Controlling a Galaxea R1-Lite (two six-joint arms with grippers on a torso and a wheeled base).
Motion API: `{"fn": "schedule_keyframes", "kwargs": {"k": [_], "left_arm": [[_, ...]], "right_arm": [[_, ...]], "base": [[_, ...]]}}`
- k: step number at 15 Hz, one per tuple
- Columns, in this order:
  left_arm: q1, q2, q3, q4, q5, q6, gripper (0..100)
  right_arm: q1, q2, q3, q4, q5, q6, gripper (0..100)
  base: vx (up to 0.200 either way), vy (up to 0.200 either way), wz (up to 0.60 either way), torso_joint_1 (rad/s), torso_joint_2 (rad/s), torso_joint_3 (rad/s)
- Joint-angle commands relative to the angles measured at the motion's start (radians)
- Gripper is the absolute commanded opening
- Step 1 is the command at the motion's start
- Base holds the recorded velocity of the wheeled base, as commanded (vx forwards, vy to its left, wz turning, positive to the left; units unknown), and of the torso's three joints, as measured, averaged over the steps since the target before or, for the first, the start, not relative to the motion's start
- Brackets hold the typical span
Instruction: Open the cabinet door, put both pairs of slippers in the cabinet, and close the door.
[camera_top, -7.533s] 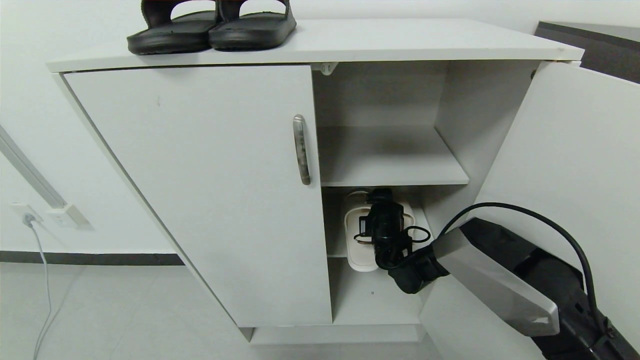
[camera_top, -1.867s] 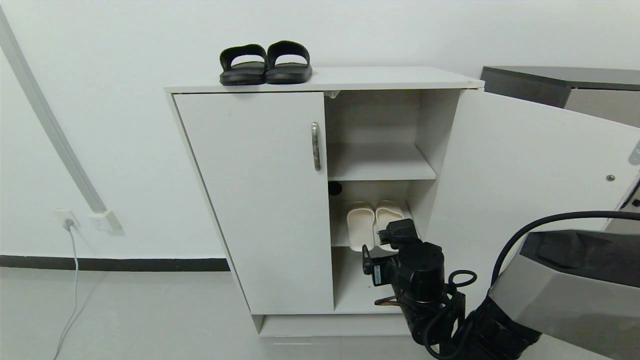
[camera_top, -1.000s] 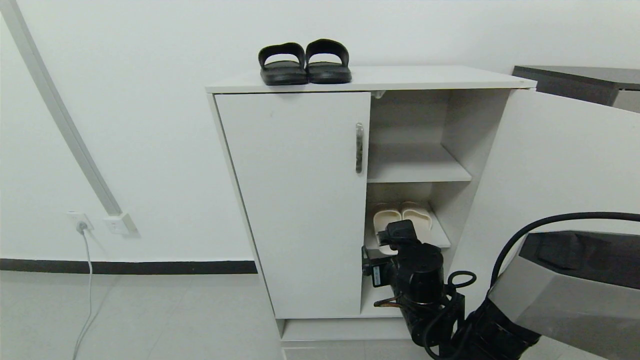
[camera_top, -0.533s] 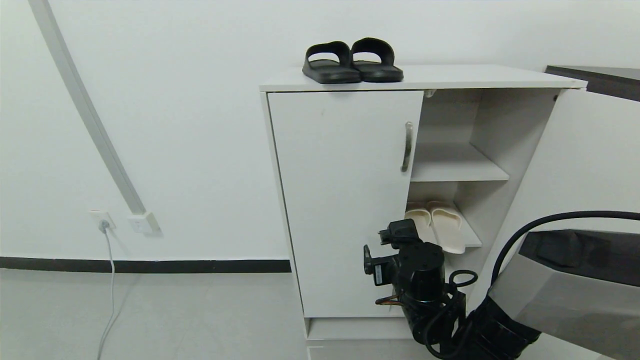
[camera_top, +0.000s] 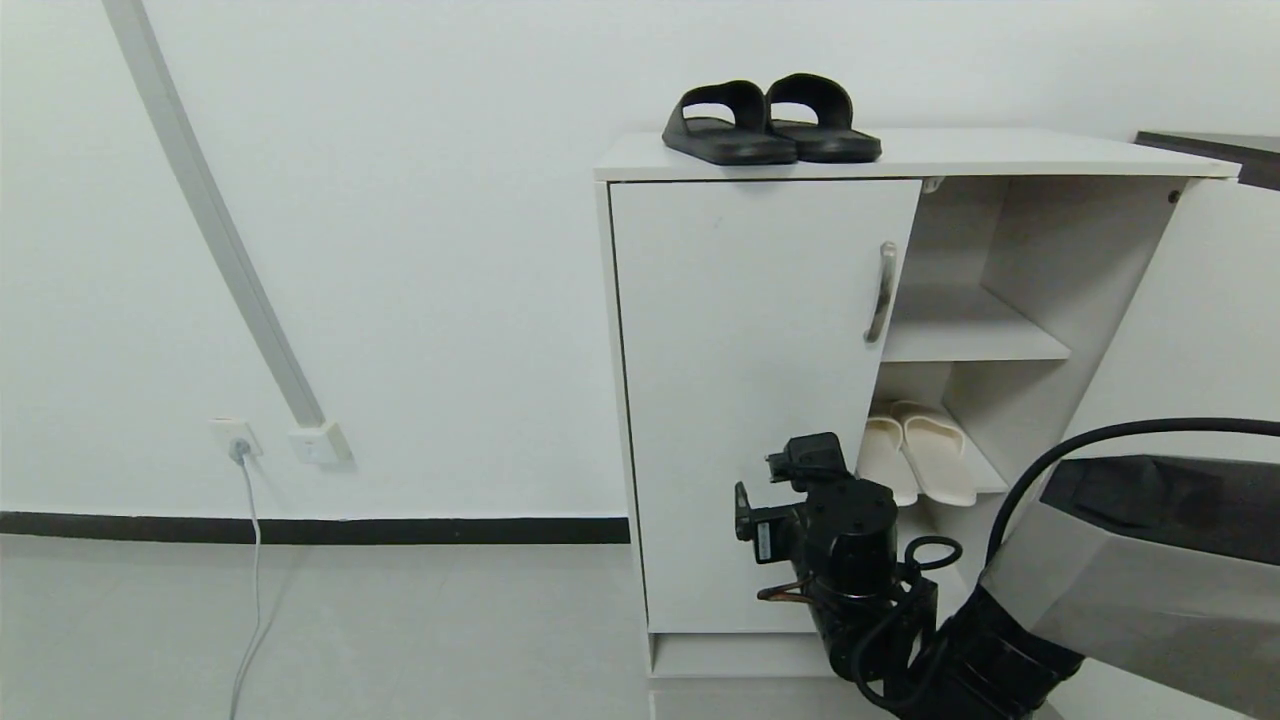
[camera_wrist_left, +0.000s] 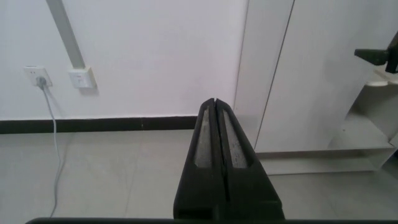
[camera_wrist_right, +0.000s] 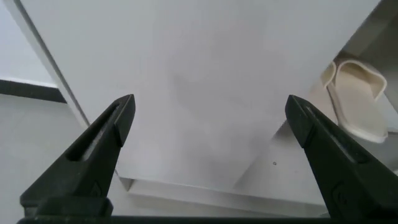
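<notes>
A pair of black slippers stands on top of the white cabinet. Its left door is shut and its right door is swung open. A pair of cream slippers lies on the cabinet's middle shelf. My right gripper hangs open and holds nothing, low in front of the shut left door, outside the cabinet. My left gripper is shut with nothing in it, low over the floor, facing the wall left of the cabinet.
A grey conduit runs slanting down the wall to a switch box and a socket with a cable. A black baseboard lines the floor. Dark furniture stands behind the open door. The upper shelf is bare.
The head view has backed off and turned left, so the cabinet sits farther right. My right gripper, deep inside at the cream slippers 7.5 s ago, is now outside, and they lie on the shelf.
</notes>
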Motion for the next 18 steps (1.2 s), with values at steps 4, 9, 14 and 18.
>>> {"fn": "schedule_keyframes", "kwargs": {"k": [4,9,14,18], "left_arm": [[0.000,0.001,0.000,0.000,0.000,0.000,0],[0.000,0.001,0.000,0.000,0.000,0.000,0],[0.000,0.001,0.000,0.000,0.002,0.000,0],[0.000,0.001,0.000,0.000,0.002,0.000,0]], "right_arm": [[-0.017,0.001,0.000,-0.006,-0.005,0.000,100],[-0.046,0.000,0.009,-0.014,-0.016,-0.026,100],[-0.050,-0.002,0.020,-0.031,-0.016,-0.043,100],[-0.049,-0.002,0.020,-0.031,-0.016,-0.063,100]], "base": [[0.000,0.000,0.00,0.000,0.00,0.000],[0.000,0.000,0.00,0.000,0.00,0.000],[0.000,0.000,0.00,0.000,0.00,0.000],[0.000,0.000,0.00,-0.001,-0.01,-0.014]]}}
